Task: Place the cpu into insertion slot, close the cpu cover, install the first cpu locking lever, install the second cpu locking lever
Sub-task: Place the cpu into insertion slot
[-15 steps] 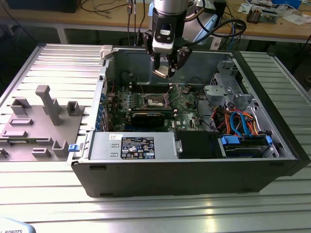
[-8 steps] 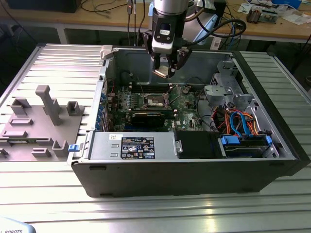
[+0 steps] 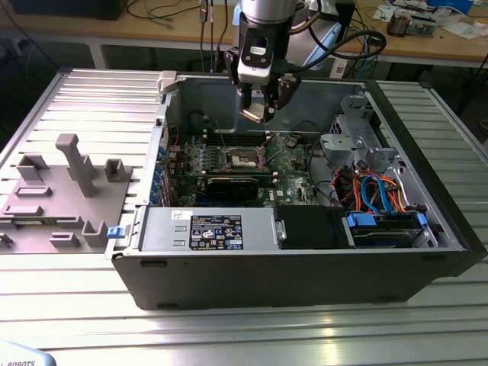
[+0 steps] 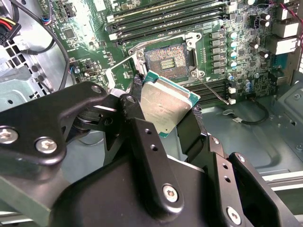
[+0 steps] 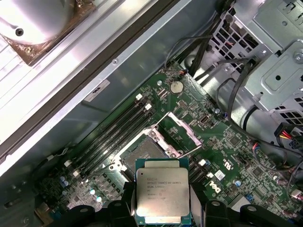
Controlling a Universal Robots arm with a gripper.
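Fingers (image 4: 191, 132) pinch 1 cpu (image 5: 162, 196) nr 1 bare insertion slot (image 4: 166, 59); 1 cpu cover (image 5: 179, 134) up.

So the cpu (image 5: 162, 191) is a small flat square chip with a silvery-tan metal face and a green edge, pinched by its sides in the end effector (image 5: 163, 210). It hangs over the insertion slot (image 4: 166, 59), clear of it. The slot's a bare square socket, dark centre, silvery rim, mid-board on the green motherboard (image 3: 293, 164), toward the far side. The cpu cover (image 5: 179, 134), a silvery windowed frame, is flipped up open right beside it. One thin wire locking lever (image 4: 214, 92) angles out away from the socket.
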